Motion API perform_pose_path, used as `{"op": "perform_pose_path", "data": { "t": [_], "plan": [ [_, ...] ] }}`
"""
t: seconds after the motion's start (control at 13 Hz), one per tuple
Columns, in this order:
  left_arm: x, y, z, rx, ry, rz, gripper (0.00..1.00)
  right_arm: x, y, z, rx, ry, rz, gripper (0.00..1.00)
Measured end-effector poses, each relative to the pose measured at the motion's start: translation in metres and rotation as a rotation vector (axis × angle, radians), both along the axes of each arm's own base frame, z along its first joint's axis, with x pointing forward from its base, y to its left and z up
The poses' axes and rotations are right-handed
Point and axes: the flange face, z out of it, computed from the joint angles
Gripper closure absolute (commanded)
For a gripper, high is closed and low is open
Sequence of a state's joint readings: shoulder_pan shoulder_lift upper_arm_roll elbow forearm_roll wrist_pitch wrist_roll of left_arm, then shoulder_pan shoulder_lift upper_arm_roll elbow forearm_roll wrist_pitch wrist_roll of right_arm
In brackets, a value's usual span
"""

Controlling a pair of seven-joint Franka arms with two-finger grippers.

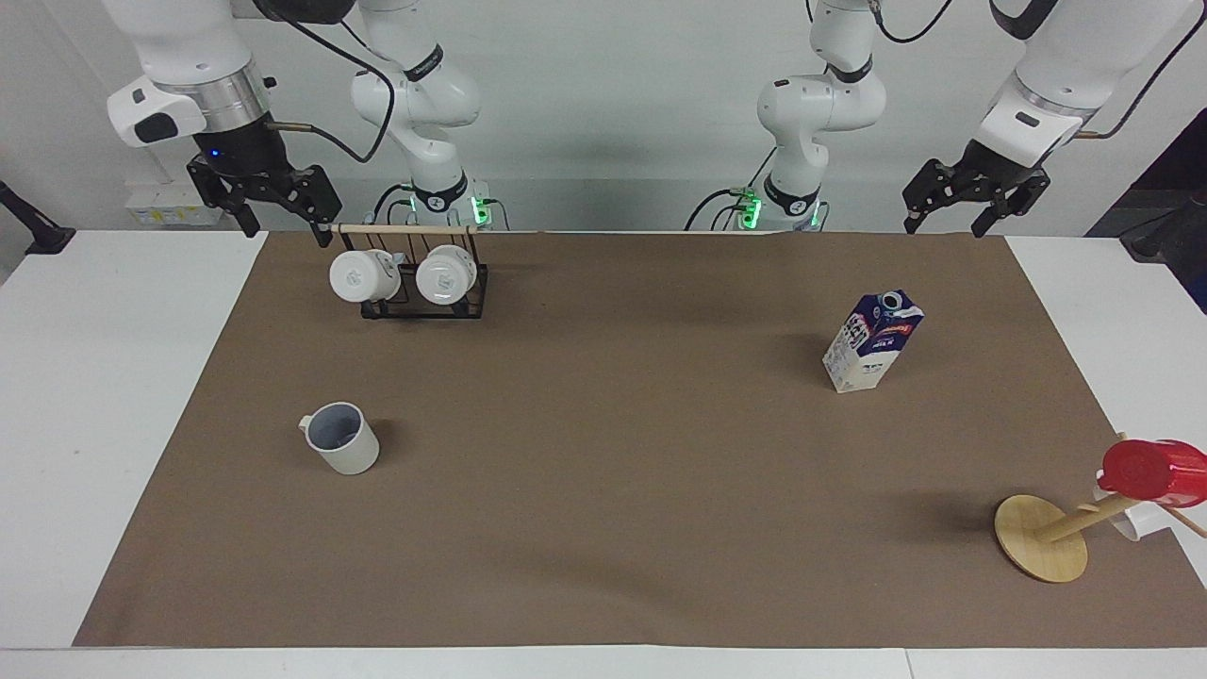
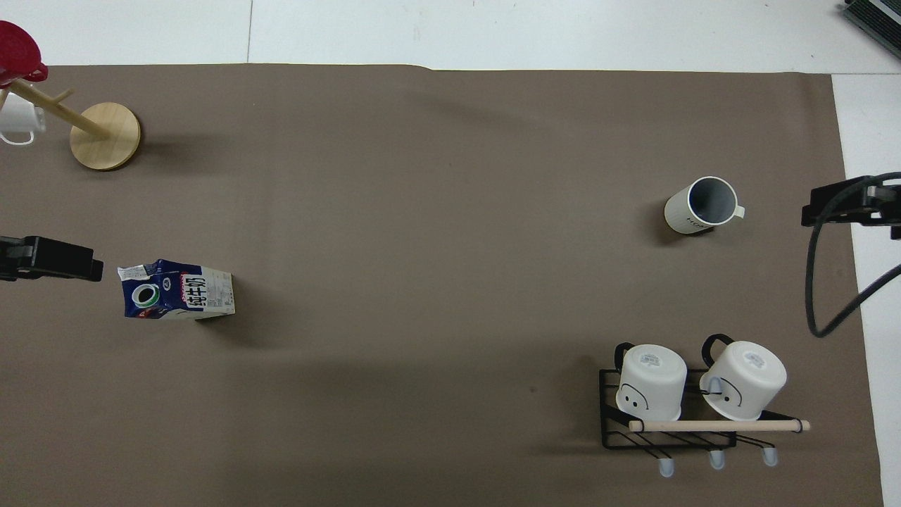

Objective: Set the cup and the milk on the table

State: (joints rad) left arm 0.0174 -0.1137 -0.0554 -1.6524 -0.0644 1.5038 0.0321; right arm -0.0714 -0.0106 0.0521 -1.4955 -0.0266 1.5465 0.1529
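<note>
The cup point(image 1: 341, 438), off-white with a greyish-blue inside, stands upright on the brown mat point(image 1: 603, 528) toward the right arm's end; it also shows in the overhead view point(image 2: 700, 205). The milk point(image 1: 872, 341), a blue and white carton, stands upright on the mat toward the left arm's end, and shows from above too point(image 2: 176, 290). My right gripper point(image 1: 286, 229) hangs open and empty in the air over the mat's edge beside the mug rack. My left gripper point(image 1: 946, 229) hangs open and empty, high over the mat's corner by the robots.
A black wire rack point(image 1: 410, 275) with a wooden bar holds two white mugs close to the robots. A wooden stand point(image 1: 1042, 538) with a red cup point(image 1: 1146, 471) and a white mug leans at the left arm's end, farther out. White tabletop point(image 1: 94, 377) surrounds the mat.
</note>
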Motion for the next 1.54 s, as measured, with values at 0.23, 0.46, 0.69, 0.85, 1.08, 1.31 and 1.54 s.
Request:
{"op": "perform_pose_path", "data": {
  "t": [0.23,0.46,0.69,0.85,1.08,1.31,1.54],
  "plan": [
    [0.000,0.000,-0.004,0.000,0.001,0.001,0.00,0.007,0.000,-0.003,0.000,-0.030,0.001,0.00],
    [0.000,0.001,-0.013,0.001,0.007,0.003,0.00,0.025,-0.001,-0.034,0.001,-0.048,0.006,0.00],
    [0.001,0.001,-0.029,0.001,0.012,0.004,0.00,0.048,-0.001,-0.084,0.003,-0.046,0.013,0.00],
    [-0.002,0.001,-0.034,0.002,0.011,0.005,0.00,0.062,-0.003,-0.112,0.005,-0.044,0.016,0.00],
    [-0.006,0.001,-0.036,0.003,0.011,0.005,0.00,0.080,-0.010,-0.158,0.005,-0.031,0.046,0.00],
    [-0.007,0.001,-0.036,0.003,0.009,0.006,0.00,0.085,-0.012,-0.202,0.006,-0.052,0.055,0.00],
    [-0.007,0.001,-0.036,0.003,0.009,0.006,0.00,0.083,-0.012,-0.220,0.007,-0.037,0.056,0.00]
  ]
}}
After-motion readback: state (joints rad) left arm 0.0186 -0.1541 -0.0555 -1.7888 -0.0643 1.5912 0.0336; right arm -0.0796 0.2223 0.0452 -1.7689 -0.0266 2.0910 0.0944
